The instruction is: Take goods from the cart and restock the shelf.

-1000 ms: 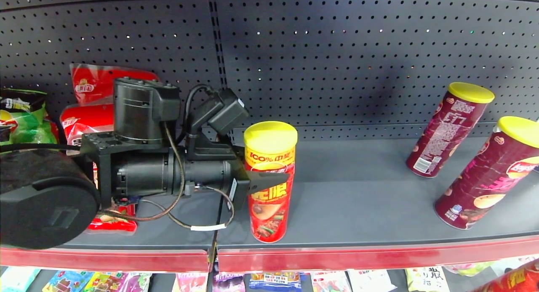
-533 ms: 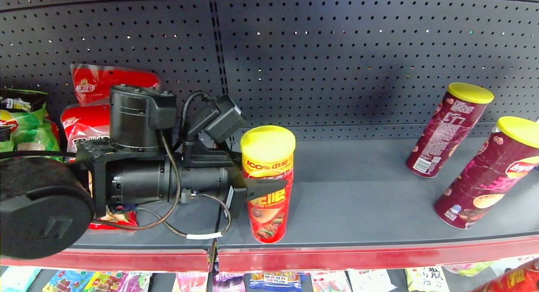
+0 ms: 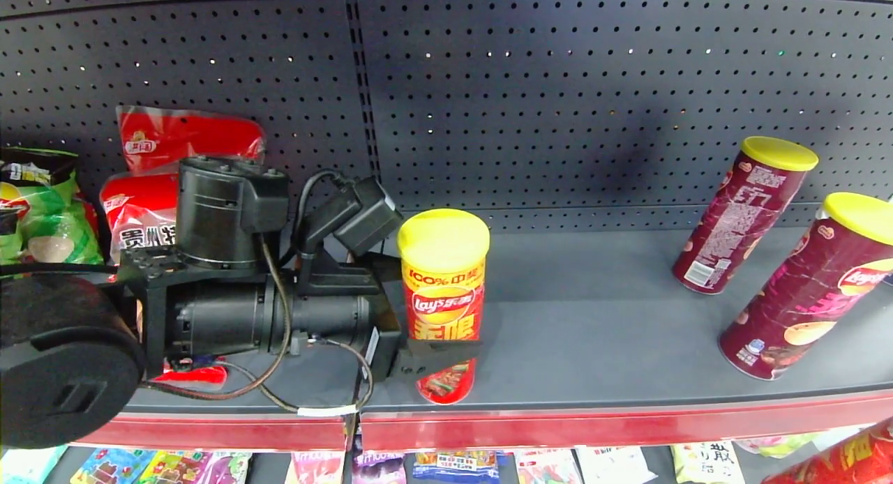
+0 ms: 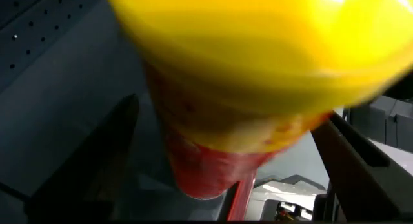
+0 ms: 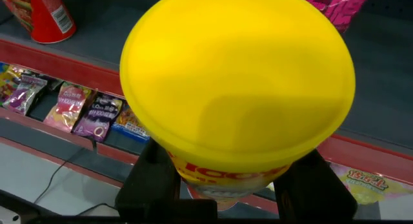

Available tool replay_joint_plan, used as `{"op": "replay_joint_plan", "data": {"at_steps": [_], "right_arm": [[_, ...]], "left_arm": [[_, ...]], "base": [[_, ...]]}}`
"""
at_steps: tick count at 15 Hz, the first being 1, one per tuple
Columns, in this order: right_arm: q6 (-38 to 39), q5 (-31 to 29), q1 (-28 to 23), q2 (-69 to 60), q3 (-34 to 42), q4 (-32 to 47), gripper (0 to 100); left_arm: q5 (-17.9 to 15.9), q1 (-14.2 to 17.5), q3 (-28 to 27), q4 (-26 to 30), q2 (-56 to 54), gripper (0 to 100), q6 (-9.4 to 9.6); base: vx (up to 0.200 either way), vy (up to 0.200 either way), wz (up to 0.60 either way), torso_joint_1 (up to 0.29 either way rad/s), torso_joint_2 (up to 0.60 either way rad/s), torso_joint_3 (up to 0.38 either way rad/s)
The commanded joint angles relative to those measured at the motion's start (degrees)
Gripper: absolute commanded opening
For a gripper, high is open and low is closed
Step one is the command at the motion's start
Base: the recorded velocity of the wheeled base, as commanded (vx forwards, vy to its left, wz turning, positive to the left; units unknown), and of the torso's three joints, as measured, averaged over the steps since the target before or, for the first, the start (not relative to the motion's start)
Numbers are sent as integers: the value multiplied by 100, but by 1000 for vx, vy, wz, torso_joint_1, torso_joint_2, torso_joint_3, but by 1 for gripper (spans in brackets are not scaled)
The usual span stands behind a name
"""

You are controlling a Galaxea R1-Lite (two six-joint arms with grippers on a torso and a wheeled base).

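A red chip can with a yellow lid (image 3: pixel 444 289) stands upright near the front edge of the grey shelf (image 3: pixel 593 330). My left gripper (image 3: pixel 446 341) reaches in from the left and straddles its lower half, open, with a dark finger (image 3: pixel 436 353) crossing the front. In the left wrist view the same can (image 4: pixel 226 146) sits between the two fingers with small gaps. My right gripper (image 5: pixel 226 185) is shut on a second red can with a yellow lid (image 5: pixel 235 88), held below the shelf front. That can's red side shows in the head view's bottom right corner (image 3: pixel 844 463).
Two maroon cans with yellow lids (image 3: pixel 743 215) (image 3: pixel 809 289) stand at the shelf's right. Red snack bags (image 3: pixel 153 191) and a green bag (image 3: pixel 42 219) stand behind my left arm. Snack packets (image 3: pixel 453 463) fill the shelf below. Bare shelf lies between the red can and the maroon ones.
My left gripper has slid down the red can and drawn slightly left, uncovering the label. The can has stayed upright on the shelf.
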Motion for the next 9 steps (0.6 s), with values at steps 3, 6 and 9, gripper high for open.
{"op": "replay_joint_plan", "data": {"at_steps": [3,6,9], "right_arm": [[-121,-7,933,1463,-937,-60,0],[-147,1,1742,2834,-2036,-78,0],[-121,124,2172,4038,-3002,-104,0]], "left_arm": [[260,122,933,5,-837,100,-45],[454,280,1636,23,-1523,100,-54],[700,280,2296,32,-2173,100,-203]], "base": [[0,0,0,0,0,0],[0,0,0,0,0,0],[0,0,0,0,0,0]]}}
